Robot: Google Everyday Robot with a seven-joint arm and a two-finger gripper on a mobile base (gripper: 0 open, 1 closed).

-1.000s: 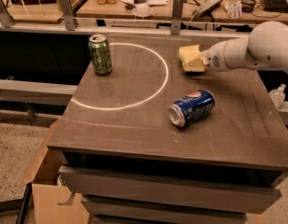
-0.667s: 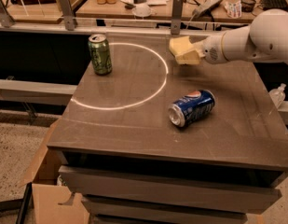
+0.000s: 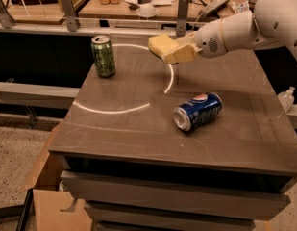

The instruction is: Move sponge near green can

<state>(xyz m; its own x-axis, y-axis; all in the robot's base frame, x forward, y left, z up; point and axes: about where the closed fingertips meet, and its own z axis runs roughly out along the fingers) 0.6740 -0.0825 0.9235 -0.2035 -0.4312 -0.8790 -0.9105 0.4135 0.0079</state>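
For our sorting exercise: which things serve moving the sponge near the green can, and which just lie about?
Job: sponge, lifted; gripper, above the table near its far edge, shut on it; green can, upright.
Lying about: blue Pepsi can, on its side; cardboard box below.

Two cans: one green can (image 3: 103, 56) by the desk (image 3: 138, 143) far-left corner, one blue can (image 3: 197, 111) mid-desk. One sponge (image 3: 160, 44), in one gripper (image 3: 176, 53) near the far edge.
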